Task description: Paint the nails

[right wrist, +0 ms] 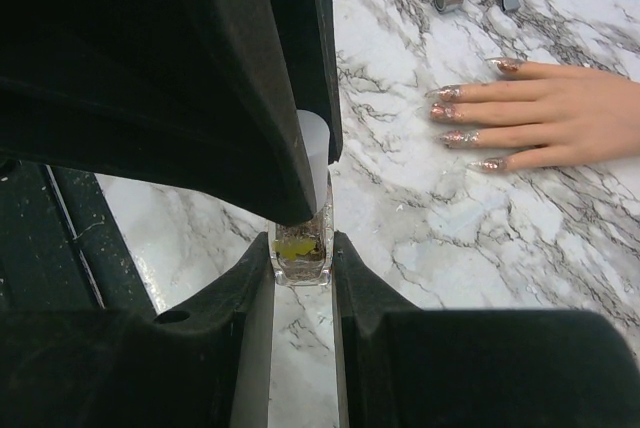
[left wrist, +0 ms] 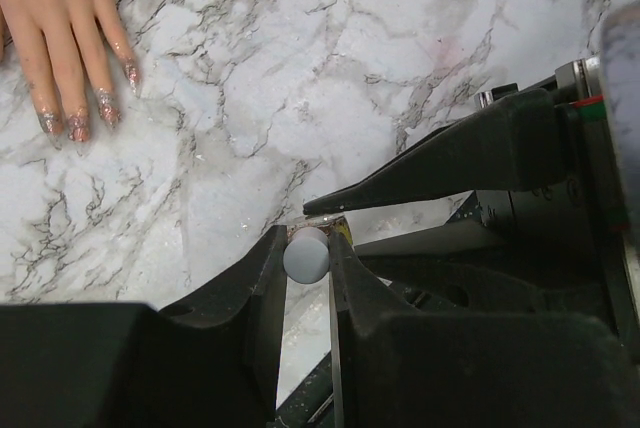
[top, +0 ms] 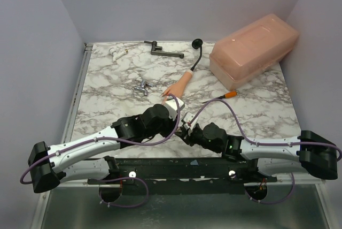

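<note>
while the left gripper [left wrist: 306, 240] clamps a white cap [left wrist: 305, 257] and the right gripper [right wrist: 302, 244] clamps a small glass bottle [right wrist: 300, 260] holding what looks like glittery polish, the nails [right wrist: 447, 114] of the mannequin hand [right wrist: 565, 113] lie on the marble table [top: 107, 92] just beyond them.

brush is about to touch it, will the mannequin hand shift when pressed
Probably slides: the mannequin hand looks small and light, lying on smooth marble table unclamped. Its thin black stem may flex rather than brace it. Lying flat, it seems unlikely to tip.
</note>
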You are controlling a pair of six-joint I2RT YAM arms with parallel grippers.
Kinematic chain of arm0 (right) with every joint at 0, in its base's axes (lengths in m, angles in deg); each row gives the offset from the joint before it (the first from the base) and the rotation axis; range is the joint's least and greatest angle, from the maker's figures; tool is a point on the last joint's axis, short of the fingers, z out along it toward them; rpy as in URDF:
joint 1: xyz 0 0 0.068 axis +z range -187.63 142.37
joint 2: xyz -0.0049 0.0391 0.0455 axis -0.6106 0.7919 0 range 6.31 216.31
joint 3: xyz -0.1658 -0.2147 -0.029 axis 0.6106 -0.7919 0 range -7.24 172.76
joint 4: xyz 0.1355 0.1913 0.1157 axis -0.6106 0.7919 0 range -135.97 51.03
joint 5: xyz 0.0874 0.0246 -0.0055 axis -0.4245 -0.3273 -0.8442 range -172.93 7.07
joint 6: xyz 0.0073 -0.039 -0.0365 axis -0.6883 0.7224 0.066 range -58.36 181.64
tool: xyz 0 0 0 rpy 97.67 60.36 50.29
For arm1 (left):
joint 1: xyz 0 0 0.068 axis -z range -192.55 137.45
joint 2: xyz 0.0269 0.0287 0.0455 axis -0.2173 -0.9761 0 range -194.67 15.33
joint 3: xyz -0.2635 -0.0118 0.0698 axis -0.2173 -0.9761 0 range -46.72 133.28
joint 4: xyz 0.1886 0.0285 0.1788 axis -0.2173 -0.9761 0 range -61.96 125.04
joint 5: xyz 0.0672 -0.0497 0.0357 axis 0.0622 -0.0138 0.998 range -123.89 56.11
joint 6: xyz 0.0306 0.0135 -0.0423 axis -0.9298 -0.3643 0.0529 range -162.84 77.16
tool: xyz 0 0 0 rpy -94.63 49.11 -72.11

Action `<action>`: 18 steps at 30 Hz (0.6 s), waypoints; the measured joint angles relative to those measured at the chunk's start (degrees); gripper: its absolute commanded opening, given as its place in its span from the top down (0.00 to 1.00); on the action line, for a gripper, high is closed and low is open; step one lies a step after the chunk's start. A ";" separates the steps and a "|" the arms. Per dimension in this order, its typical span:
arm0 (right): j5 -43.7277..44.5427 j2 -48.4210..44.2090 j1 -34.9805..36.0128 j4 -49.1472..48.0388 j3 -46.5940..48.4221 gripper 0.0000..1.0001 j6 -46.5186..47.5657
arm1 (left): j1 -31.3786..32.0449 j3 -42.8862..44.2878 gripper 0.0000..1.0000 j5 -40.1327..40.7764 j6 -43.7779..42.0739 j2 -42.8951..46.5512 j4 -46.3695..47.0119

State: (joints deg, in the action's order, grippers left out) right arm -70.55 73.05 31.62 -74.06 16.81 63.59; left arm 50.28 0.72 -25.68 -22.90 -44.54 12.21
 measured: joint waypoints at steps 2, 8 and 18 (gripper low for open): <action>-0.04 0.00 0.02 0.04 0.00 0.99 0.00 | -0.02 -0.31 1.00 -0.55 -0.85 0.39 0.11; -1.27 -0.35 0.13 -0.13 0.00 1.00 0.02 | -0.02 -1.68 1.00 -2.27 -3.30 2.69 0.74; -6.47 -6.43 0.17 -1.88 -3.28 0.99 1.09 | -0.02 -5.09 1.00 -9.84 -7.61 9.07 4.63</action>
State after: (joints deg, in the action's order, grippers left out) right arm -77.02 66.62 31.79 -75.94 13.53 64.68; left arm 50.26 -4.38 -35.52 -30.50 -35.47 16.85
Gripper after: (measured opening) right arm 0.248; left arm 0.204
